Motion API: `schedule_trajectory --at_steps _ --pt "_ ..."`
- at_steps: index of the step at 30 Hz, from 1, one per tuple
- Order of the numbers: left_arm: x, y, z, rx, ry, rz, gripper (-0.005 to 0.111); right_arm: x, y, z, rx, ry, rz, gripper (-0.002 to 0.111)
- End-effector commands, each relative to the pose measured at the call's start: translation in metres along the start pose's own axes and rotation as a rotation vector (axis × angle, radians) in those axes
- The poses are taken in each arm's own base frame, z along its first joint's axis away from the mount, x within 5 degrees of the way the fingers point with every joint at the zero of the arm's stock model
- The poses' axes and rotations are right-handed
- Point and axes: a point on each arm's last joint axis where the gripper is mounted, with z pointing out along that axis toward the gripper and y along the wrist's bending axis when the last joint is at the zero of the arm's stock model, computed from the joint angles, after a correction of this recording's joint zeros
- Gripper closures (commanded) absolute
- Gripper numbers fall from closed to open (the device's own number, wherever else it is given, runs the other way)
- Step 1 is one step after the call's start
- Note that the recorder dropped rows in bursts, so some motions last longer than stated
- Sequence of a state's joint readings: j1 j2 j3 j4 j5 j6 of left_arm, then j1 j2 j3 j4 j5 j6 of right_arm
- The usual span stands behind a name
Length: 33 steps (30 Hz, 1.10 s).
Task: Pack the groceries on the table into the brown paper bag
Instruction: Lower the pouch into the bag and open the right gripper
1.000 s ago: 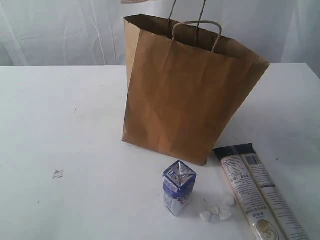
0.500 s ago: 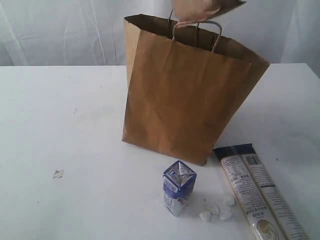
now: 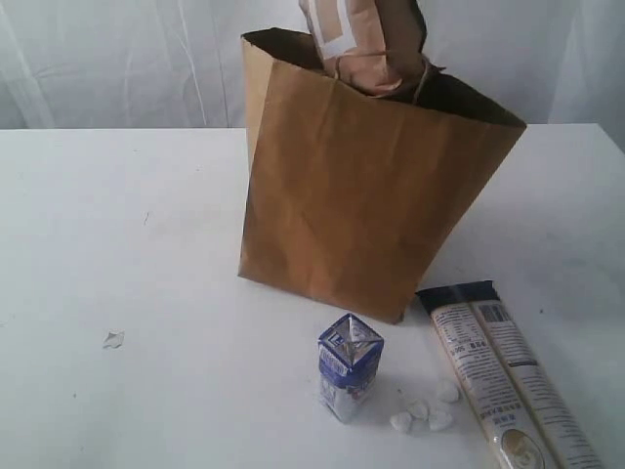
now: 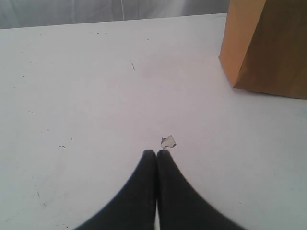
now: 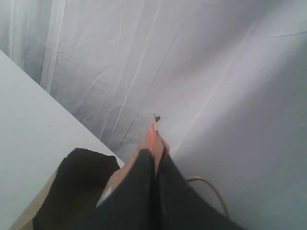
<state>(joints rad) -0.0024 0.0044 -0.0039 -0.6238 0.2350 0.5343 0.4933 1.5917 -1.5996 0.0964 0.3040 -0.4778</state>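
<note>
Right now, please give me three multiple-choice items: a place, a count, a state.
1. The kraft pouch is: A. on a shelf B. at the mouth of the brown paper bag C. on the floor
2. Packaged groceries on the table outside the bag: A. two B. four C. none
3. The small blue-white carton stands: A. upright B. sideways C. inverted
B: the right gripper holds it at the opening. A: only the carton and the long printed packet. A: its gabled top points up.
</note>
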Motion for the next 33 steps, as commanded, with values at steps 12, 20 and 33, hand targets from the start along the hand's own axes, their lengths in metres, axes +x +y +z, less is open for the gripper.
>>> schedule_trajectory --at_steps 12,20,33 --pt "0.001 -0.001 0.000 0.006 -0.004 -0.021 0.107 0.019 0.007 -0.001 -0.097 0.208 -0.001 0.108" --pt "0.001 -0.001 0.000 0.006 -0.004 -0.021 0.107 0.023 0.009 -0.002 -0.118 0.252 0.006 0.108" --pt "0.001 -0.001 0.000 0.006 -0.004 -0.021 0.107 0.031 0.014 -0.005 -0.171 0.346 0.018 0.078"
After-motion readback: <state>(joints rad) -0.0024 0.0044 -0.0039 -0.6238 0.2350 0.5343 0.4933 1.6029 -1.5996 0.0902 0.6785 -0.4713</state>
